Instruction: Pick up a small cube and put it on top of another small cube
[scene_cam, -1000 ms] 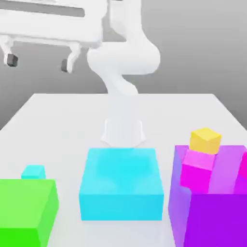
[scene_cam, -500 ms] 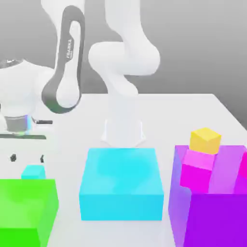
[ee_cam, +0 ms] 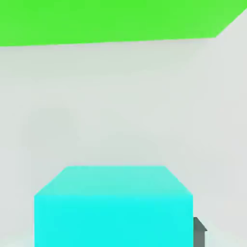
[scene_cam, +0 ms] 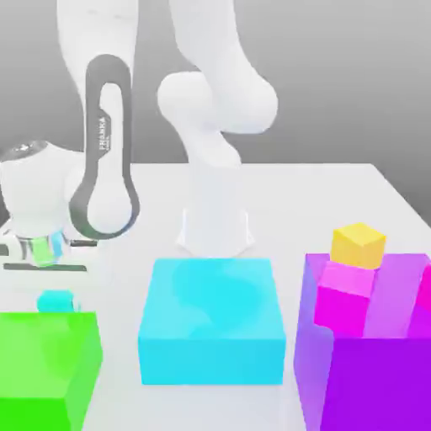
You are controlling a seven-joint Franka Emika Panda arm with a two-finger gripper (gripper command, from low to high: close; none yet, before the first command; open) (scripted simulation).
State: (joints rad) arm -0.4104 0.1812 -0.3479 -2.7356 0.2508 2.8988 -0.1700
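In the exterior view, the small cube [scene_cam: 56,300] was at eight o'clock, just behind the green block [scene_cam: 46,358]. The gripper [scene_cam: 57,295] was down at the small cube, but I could not tell if it was apart or squeezing it. The big blue block [scene_cam: 210,360] sat at six o'clock.

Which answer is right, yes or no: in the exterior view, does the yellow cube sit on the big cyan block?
No, the yellow cube is over by the purple block.
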